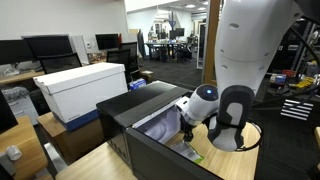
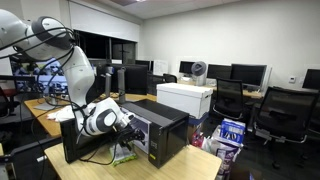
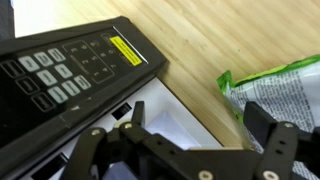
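A black microwave (image 1: 140, 105) stands on a wooden table; it also shows in the other exterior view (image 2: 162, 130). In the wrist view its control panel (image 3: 60, 70), with grey buttons and a yellow sticker, lies at the upper left, with the white inside (image 3: 170, 125) below it. My gripper (image 3: 197, 130) is open and empty, its two black fingers spread over the edge of the white inside and the table. In both exterior views the gripper (image 1: 190, 128) (image 2: 130, 125) hangs at the microwave's open front. A green bag (image 3: 275, 85) lies on the table just beside the right finger.
The green bag also shows by the microwave in both exterior views (image 1: 195, 157) (image 2: 125, 155). A large white box (image 1: 85, 85) (image 2: 185, 98) stands behind the microwave. Office desks with monitors (image 2: 245, 72) and chairs (image 2: 285, 110) surround the wooden table (image 3: 220, 40).
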`<control>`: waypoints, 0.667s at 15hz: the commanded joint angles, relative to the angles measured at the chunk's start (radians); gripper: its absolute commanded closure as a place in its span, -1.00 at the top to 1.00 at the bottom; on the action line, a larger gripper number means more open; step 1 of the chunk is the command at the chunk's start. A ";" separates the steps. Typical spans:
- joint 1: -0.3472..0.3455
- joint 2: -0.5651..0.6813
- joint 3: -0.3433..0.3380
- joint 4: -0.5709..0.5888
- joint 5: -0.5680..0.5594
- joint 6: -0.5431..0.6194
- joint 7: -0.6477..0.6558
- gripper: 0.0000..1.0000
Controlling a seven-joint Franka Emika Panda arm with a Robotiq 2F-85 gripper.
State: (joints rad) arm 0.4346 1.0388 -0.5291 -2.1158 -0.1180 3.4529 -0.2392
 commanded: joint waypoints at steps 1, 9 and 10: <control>-0.055 -0.166 0.040 -0.168 -0.039 -0.001 -0.060 1.00; -0.104 -0.306 0.094 -0.322 -0.072 -0.002 -0.137 1.00; -0.095 -0.304 0.087 -0.320 -0.078 -0.002 -0.153 1.00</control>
State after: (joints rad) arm 0.3508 0.7872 -0.4477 -2.3931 -0.1669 3.4528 -0.3210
